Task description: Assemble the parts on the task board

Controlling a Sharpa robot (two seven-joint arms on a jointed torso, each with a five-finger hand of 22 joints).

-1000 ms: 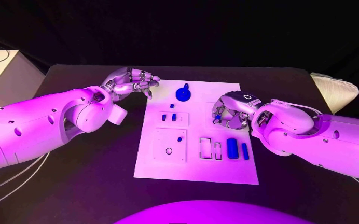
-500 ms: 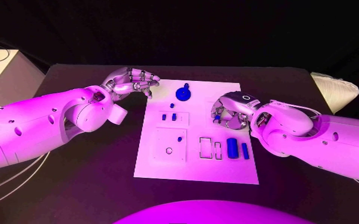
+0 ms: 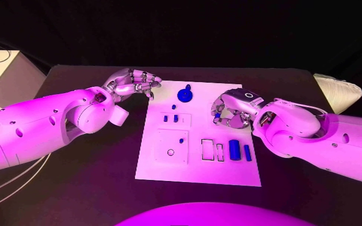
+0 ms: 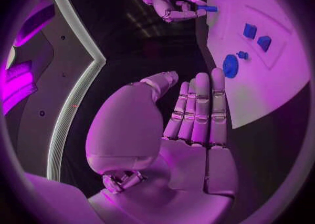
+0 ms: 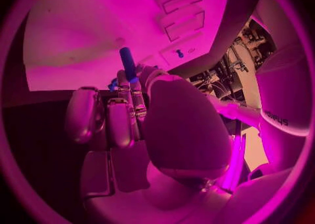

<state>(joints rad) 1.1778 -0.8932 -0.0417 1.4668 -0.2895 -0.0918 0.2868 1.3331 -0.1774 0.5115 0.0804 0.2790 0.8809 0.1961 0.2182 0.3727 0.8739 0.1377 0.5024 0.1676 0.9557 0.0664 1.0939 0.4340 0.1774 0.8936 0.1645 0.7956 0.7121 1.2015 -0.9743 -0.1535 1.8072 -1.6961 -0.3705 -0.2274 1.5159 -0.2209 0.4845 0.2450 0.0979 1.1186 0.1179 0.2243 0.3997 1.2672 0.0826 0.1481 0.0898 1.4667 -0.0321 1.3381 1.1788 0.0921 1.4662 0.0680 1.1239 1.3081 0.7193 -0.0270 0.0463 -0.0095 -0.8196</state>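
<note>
The white task board (image 3: pixel 198 169) lies in the middle of the black table. My right hand (image 3: pixel 232 112) hovers over the board's right edge and pinches a short blue rod (image 3: pixel 217 115) (image 5: pixel 127 63) between thumb and fingers. My left hand (image 3: pixel 134 85) (image 4: pixel 191 124) hangs just off the board's far left corner, fingers straight and side by side, holding nothing. On the board are a round blue knob (image 3: pixel 184 94) (image 4: pixel 230 65), two small blue pegs (image 3: pixel 170 117), a blue stud (image 3: pixel 181 140) in a square plate, and two blue cylinders (image 3: pixel 239 150) beside two empty rectangular slots (image 3: pixel 211 149).
Bare black table (image 3: pixel 90 184) lies on both sides of the board and in front of it. A pale object (image 3: pixel 336 91) sits at the table's far right edge, and a white surface (image 3: pixel 9 77) stands beyond the left edge.
My right hand has turned slightly and edged toward the far side with the blue rod still in its fingers. The left hand and the parts on the board have not moved.
</note>
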